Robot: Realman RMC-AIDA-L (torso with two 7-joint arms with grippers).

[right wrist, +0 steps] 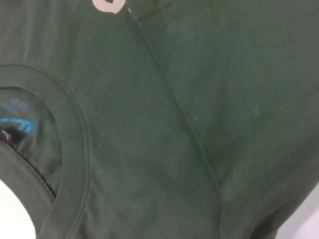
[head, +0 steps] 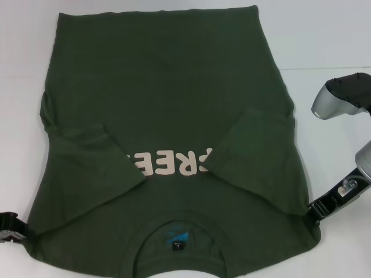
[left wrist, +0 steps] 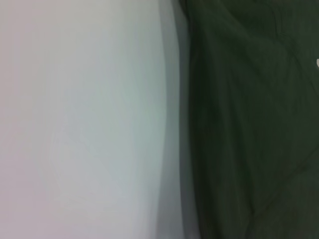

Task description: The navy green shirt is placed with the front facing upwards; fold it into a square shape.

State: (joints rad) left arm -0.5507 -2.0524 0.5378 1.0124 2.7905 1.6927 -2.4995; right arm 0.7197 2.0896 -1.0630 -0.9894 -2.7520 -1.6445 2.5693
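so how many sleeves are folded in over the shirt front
2. The left sleeve lies folded in over the navy green shirt, covering the start of the lettering; the right sleeve covers its end. Nothing suggests a hidden one.
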